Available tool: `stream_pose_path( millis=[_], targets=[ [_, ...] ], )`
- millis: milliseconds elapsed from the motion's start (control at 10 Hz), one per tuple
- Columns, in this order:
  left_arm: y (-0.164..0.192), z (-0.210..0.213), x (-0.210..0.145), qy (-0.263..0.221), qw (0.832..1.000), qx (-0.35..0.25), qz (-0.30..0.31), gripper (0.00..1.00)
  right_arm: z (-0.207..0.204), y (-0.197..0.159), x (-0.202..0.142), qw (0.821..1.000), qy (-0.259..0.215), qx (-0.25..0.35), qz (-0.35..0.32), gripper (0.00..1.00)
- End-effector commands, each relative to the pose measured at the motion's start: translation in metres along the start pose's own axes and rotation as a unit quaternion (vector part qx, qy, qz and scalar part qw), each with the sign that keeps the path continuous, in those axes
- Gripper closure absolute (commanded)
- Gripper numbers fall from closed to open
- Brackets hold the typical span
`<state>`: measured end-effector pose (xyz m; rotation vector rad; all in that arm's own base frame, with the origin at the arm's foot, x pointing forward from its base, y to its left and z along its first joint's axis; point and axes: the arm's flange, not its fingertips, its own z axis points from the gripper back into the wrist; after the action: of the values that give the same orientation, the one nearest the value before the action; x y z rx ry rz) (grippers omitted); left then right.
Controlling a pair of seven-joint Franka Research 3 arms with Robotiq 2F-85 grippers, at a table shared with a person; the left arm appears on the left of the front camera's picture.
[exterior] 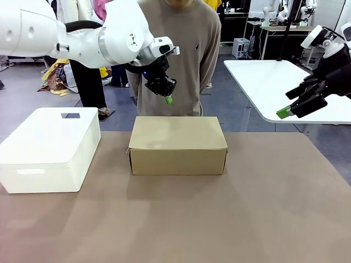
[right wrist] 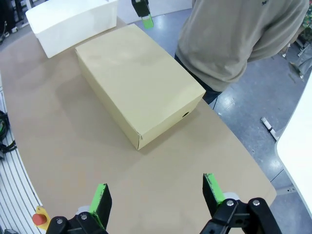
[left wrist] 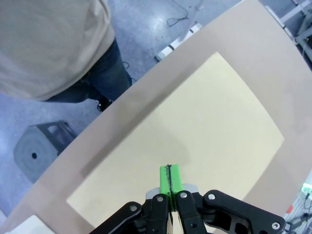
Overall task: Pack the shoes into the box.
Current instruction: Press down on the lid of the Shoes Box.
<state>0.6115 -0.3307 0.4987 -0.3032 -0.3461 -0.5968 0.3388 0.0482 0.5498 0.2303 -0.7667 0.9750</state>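
The tan cardboard box (exterior: pixel 177 144) stands closed in the middle of the table, its lid flat on top (left wrist: pixel 195 131) (right wrist: pixel 136 83). My left gripper (exterior: pixel 168 99) hangs a little above the box's far edge, its green pads pressed together with nothing between them (left wrist: pixel 170 179). My right gripper (exterior: pixel 285 111) is raised off the table's right side, open and holding nothing (right wrist: pixel 158 195). No shoes are in view on the table.
A white plastic bin (exterior: pixel 46 148) sits at the table's left. A person in a beige sweater (exterior: pixel 178 49) stands just behind the box at the far side. A white table (exterior: pixel 279 82) lies behind at the right. Bare tabletop spreads in front of the box.
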Motion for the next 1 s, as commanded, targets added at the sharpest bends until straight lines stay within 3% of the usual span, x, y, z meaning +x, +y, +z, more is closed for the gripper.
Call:
stream_pose_path(
  millis=[0,900],
  targets=[
    [0.001,-0.014,0.011,-0.004,1.000,0.010,0.019,1.00,-0.003,0.001,0.001,1.000,0.002,-0.008,-0.011,0.00],
    [0.027,-0.078,0.020,0.011,0.999,0.005,0.044,1.00,-0.003,0.001,0.001,1.000,0.002,-0.008,-0.011,0.00]
  ],
)
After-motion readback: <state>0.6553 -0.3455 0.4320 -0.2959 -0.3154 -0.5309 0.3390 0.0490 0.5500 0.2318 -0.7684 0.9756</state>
